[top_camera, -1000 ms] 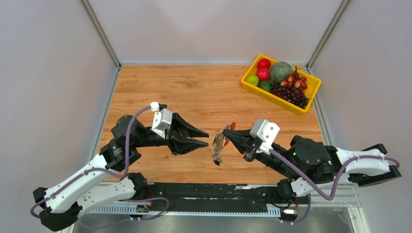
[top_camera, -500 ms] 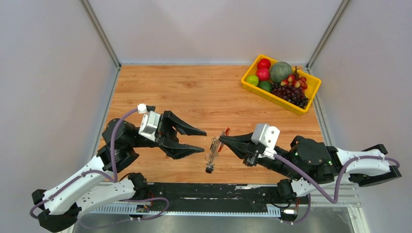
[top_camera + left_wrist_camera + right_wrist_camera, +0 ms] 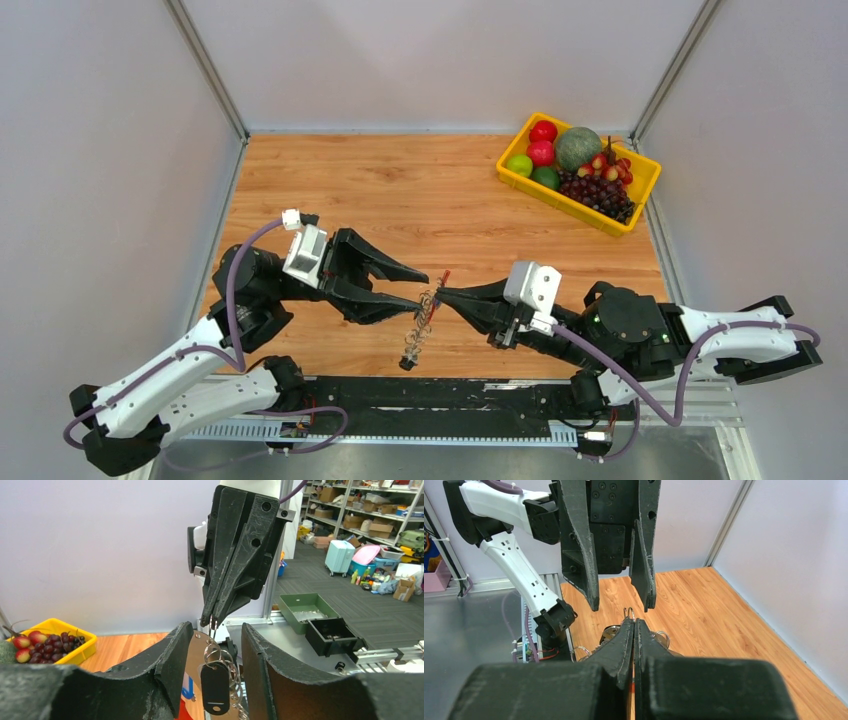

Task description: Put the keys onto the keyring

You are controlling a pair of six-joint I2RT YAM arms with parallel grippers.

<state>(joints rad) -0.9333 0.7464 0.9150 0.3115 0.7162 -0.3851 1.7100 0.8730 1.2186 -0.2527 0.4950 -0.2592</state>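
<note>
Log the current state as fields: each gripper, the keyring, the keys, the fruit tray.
right gripper: shut, pinching the keyring at its top, held above the table
left gripper: open, one finger on each side of the hanging bunch; contact cannot be told
keyring: at the right gripper's tips, red part showing
keys: hang below in a bunch with metal rings, one black head facing the left wrist camera
fruit tray: yellow, far right corner, apart from both arms

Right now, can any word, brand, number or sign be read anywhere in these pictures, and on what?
None can be read.
Black plastic key head: only a pale dash, no letters.
Blue-and-white piece beside it: mostly hidden, unreadable.
Cardboard boxes on the far shelves: too small to read.
</note>
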